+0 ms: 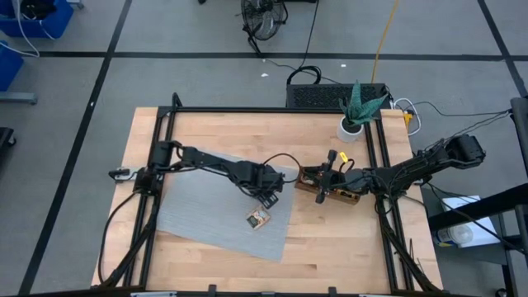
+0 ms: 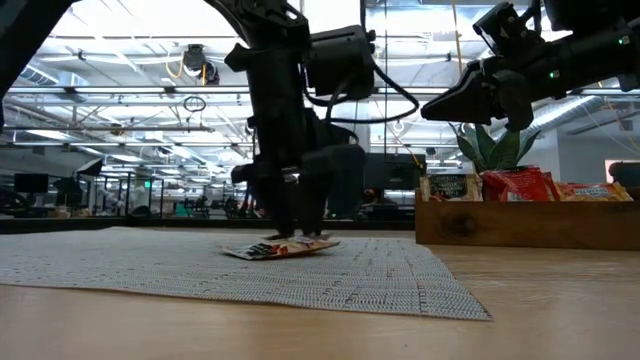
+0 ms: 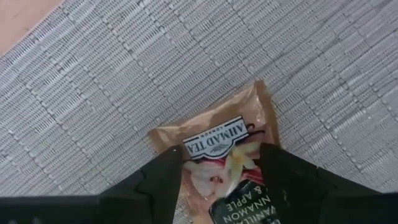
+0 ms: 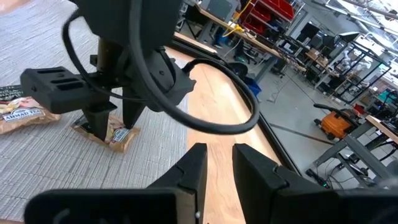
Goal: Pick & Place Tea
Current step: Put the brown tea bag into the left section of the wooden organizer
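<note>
Under my left gripper [image 3: 221,162] a tan tea sachet [image 3: 217,134] lies flat on the grey mat [image 1: 206,214]. The gripper points down with its fingers open, their tips over the sachet's top face. A second sachet [image 1: 258,218] lies on the mat close by, seen also in the right wrist view [image 4: 18,112]. My right gripper [image 4: 217,155] hovers level above the wooden tray [image 2: 520,225], slightly open and holding nothing. More sachets stand upright in the tray. My left gripper comes at the sachet from above, pointing down. Its two fingertips [image 4: 93,124] are at the top face of the sachet [image 4: 118,138], inside its side edges. I cannot tell whether they touch it. The sachet lies flat on the mat.
A potted plant [image 1: 356,111] in a white pot stands at the far right of the table, behind the tray. Black frame rails [image 1: 384,165] run along the table's left, right and far sides. Bare mat stretches left of the sachets.
</note>
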`<state>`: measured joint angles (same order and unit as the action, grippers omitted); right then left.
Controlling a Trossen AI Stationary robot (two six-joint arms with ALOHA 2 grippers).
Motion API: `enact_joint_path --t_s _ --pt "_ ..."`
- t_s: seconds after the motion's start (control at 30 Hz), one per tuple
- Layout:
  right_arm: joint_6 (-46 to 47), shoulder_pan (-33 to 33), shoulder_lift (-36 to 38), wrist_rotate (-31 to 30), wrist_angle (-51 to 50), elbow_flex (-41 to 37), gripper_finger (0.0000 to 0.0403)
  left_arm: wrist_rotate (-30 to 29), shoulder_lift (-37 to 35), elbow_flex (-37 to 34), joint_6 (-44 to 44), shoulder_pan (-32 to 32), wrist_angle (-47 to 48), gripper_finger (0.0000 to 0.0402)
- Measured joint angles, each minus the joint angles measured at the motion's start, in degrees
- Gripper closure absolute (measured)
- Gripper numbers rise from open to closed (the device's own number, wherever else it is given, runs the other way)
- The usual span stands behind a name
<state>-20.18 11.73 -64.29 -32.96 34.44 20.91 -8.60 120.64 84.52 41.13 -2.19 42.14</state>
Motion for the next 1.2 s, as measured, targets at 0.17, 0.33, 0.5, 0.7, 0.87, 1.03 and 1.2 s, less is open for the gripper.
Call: enact_joint_path --t_s 0.17,0.33,0.5,0.7,0.87,1.03,1.2 --pt "0.0 0.0 0.0 0.0 0.0 0.0 0.0339 2.4 1.7 -1.6 0.6 1.0 -0.5 0.0186" --pt "0.5 0.0 0.0 0.0 0.0 0.0 0.0339 3.6 2.7 -1.5 -2.4 1.6 -1.5 0.0209" --pt "1.1 0.0 0.0 0.0 -0.3 0.0 0.0339 4.2 2.4 -1.5 -7.0 1.7 -1.7 0.029" --pt "1.1 0.0 0.0 0.0 -0.4 0.0 0.0339 4.5 2.4 -1.5 -16.1 1.6 -2.1 0.0384" --pt "1.1 0.0 0.0 0.0 -0.4 0.0 0.0339 -0.8 -1.1 -1.8 -23.1 -0.2 -0.3 0.0387" --pt "1.7 0.0 0.0 0.0 -0.4 0.0 0.0339 -13.3 -6.9 -1.8 -34.1 -3.9 -0.3 0.0387" --pt "1.7 0.0 0.0 0.0 -0.4 0.0 0.0339 -26.7 -8.8 -1.9 -48.4 -7.4 -2.4 0.0387"
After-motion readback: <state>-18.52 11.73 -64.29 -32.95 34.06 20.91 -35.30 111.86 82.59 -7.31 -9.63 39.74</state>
